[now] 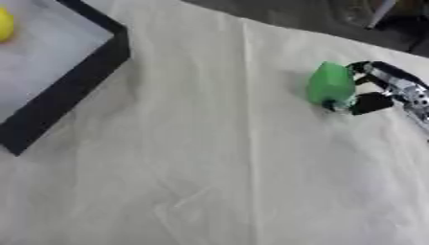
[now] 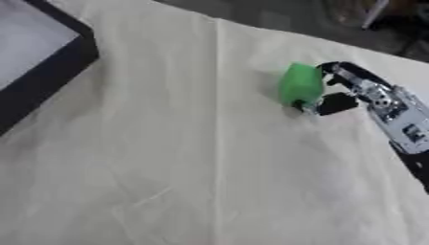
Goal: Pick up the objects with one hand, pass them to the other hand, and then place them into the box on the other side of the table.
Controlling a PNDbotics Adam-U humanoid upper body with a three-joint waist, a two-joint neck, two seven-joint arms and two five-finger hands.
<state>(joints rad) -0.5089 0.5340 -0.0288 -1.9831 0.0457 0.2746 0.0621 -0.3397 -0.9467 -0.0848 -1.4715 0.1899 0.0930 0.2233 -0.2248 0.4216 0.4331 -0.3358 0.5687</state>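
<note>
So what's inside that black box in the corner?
A yellow thing sits at the edge of the picture on the pale floor of the black box. The rest of the box is cut off, so anything else is unseen.

A table covered in creased cream cloth point(image 1: 209, 158) carries a black-walled, grey-floored box point(image 1: 80, 72) at its left and a green, perhaps plastic, cube point(image 1: 330, 84) toward the right.

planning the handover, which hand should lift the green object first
Right. The right hand is already curled around the green object on the table's right side; no left hand shows in either view.
</note>
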